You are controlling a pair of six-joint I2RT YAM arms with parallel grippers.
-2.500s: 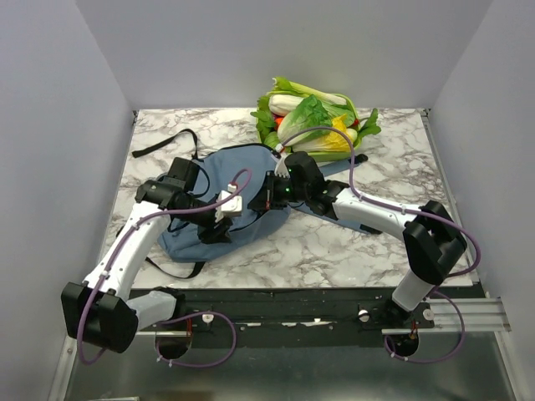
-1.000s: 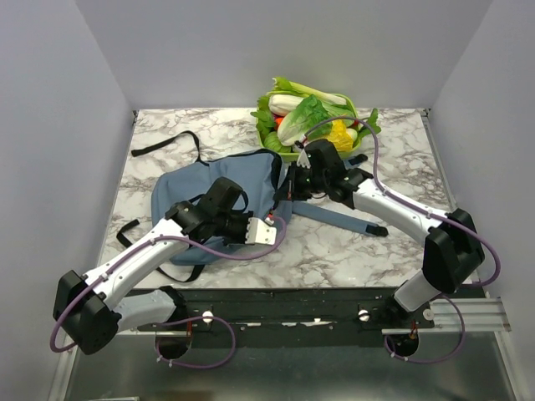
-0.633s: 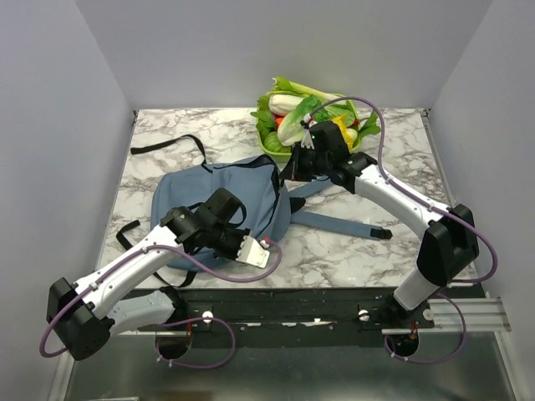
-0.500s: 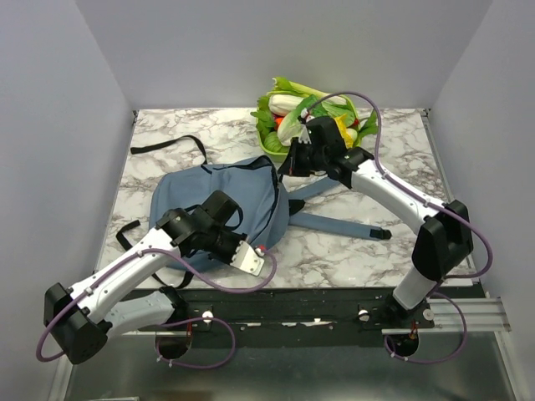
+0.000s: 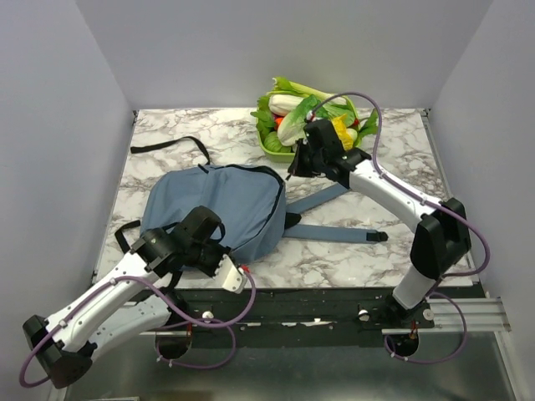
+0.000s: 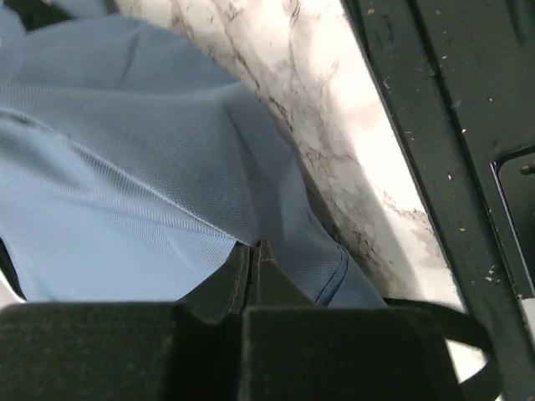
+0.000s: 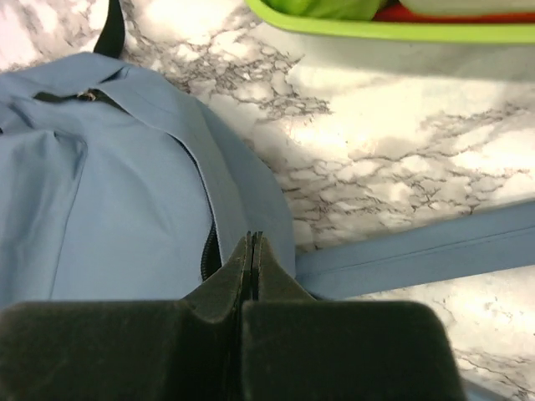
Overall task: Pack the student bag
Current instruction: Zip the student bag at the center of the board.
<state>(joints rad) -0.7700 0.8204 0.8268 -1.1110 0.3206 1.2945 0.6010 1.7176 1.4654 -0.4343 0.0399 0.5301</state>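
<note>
Grey-blue student bag (image 5: 213, 205) lies on the marble counter (image 5: 401, 159); left tool (image 6: 252, 255) pinches its near edge, right tool (image 7: 251, 244) pinches its opening edge.

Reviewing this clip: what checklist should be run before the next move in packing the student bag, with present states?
1. Left pincer gripping student bag: ok, shut, creases run to its tips.
2. Right pincer free: not ok, shut on the bag's opening edge.
3. Zipper open: cannot tell.
4. Bag fully on table: cannot tell.
5. Things to pack nearby: not ok, only a tray of vegetables shows.
</note>
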